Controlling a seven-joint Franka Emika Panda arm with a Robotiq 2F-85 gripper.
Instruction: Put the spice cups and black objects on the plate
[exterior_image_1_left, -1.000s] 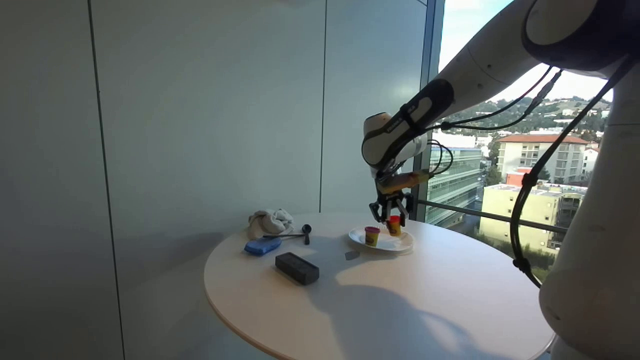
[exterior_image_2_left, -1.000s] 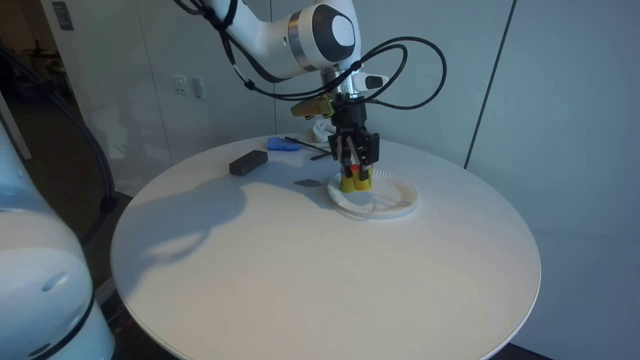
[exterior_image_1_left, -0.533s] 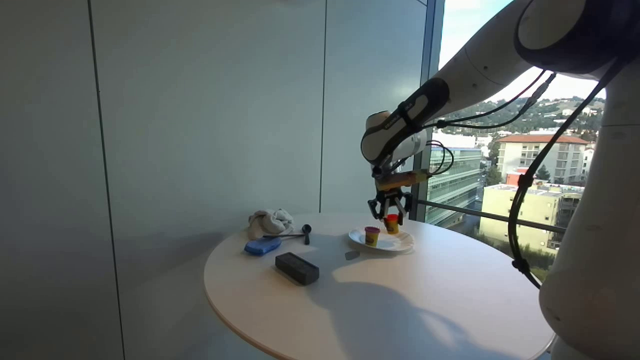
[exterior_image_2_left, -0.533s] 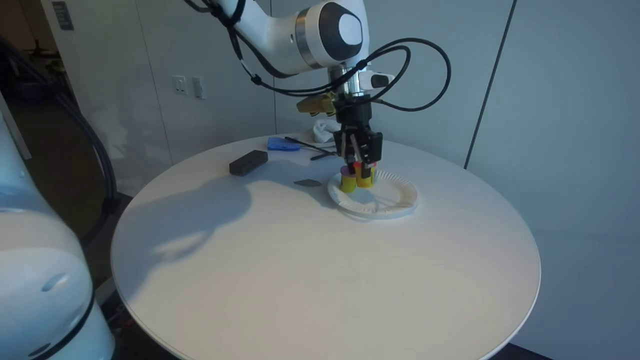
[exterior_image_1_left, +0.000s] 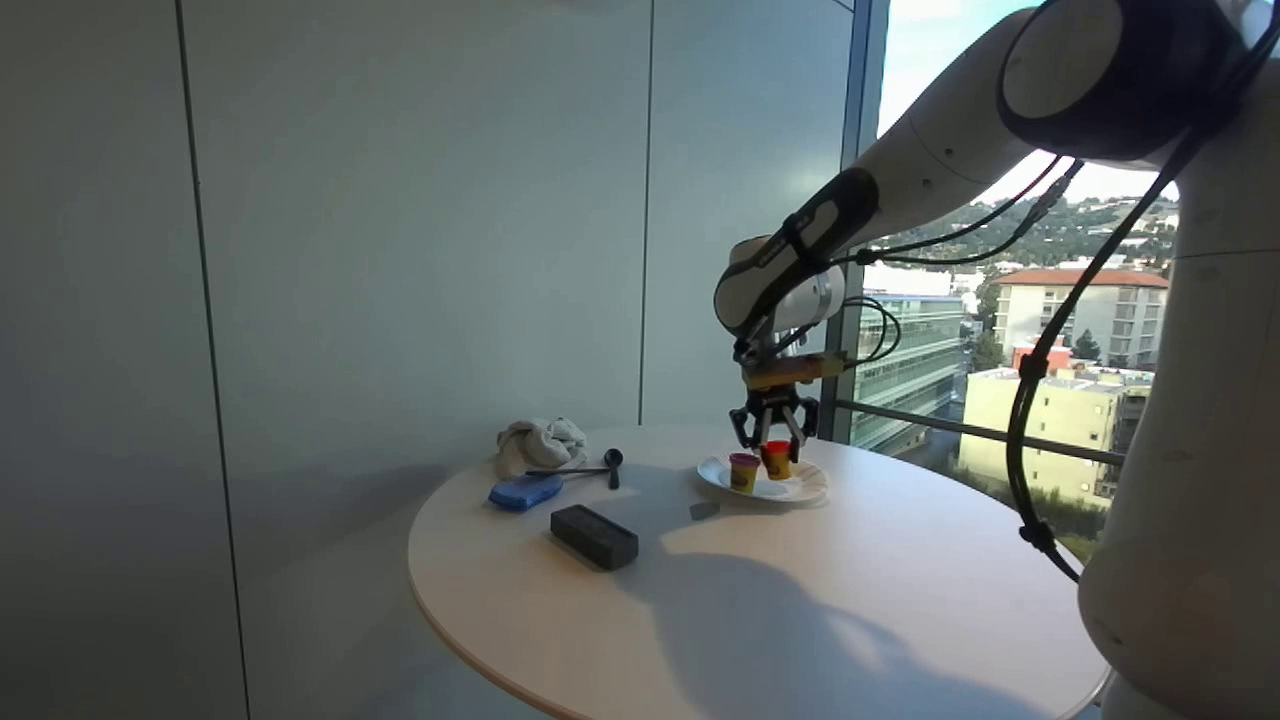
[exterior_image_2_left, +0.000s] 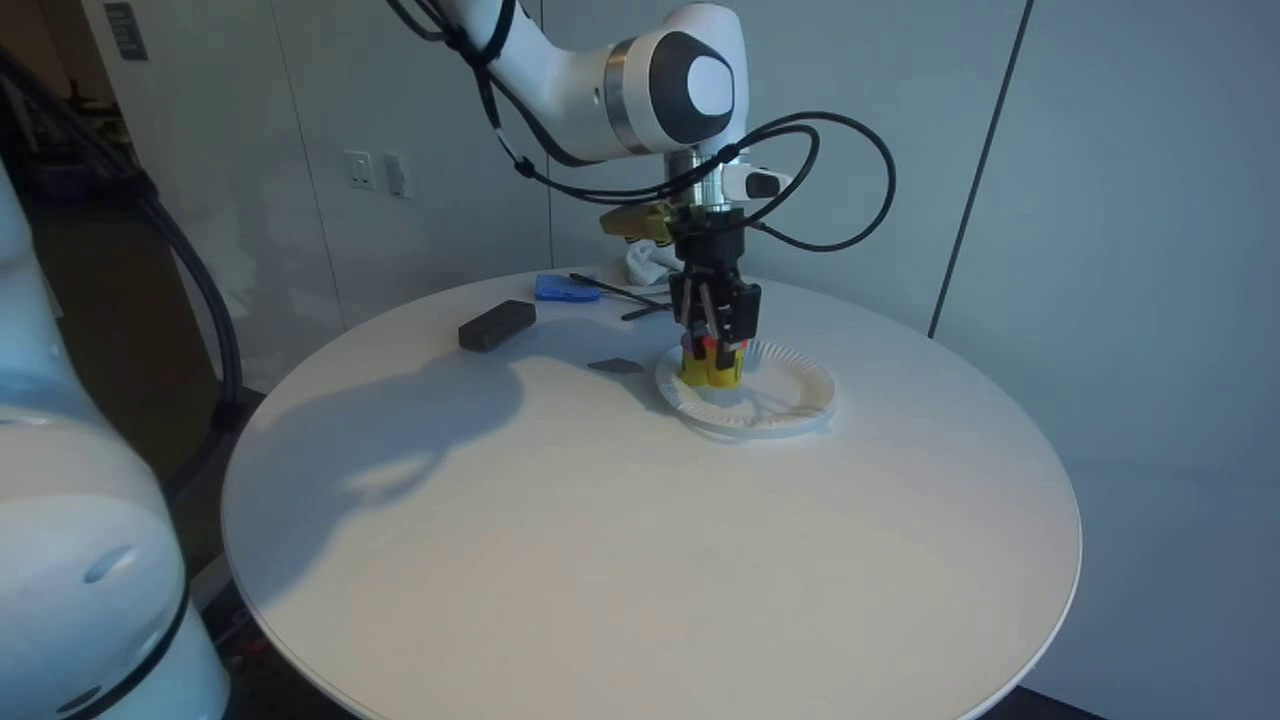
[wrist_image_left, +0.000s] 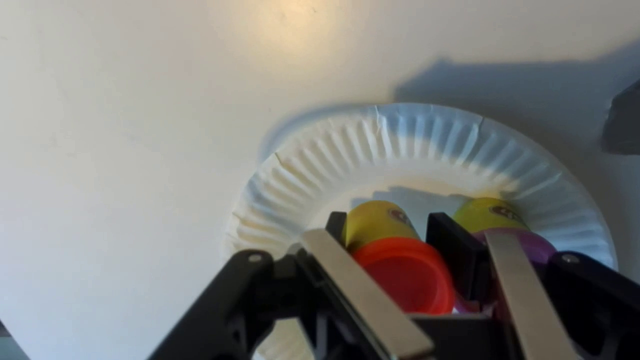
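Red-lidded yellow tub (wrist_image_left: 397, 257), one, clasped between the fingers (wrist_image_left: 456, 250), paper plate (wrist_image_left: 425, 132) beneath them (contact with tub unclear): likely light, stiff-walled, somewhat slippery, not fragile, best taken squarely by opposite sides, below the lid (wrist_image_left: 407, 280)

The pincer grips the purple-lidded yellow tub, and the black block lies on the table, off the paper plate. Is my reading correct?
Not purple-lidded: the wrist view shows the pincer gripping the red-lidded yellow tub. The black block does lie on the table, off the paper plate.

No readable text anywhere
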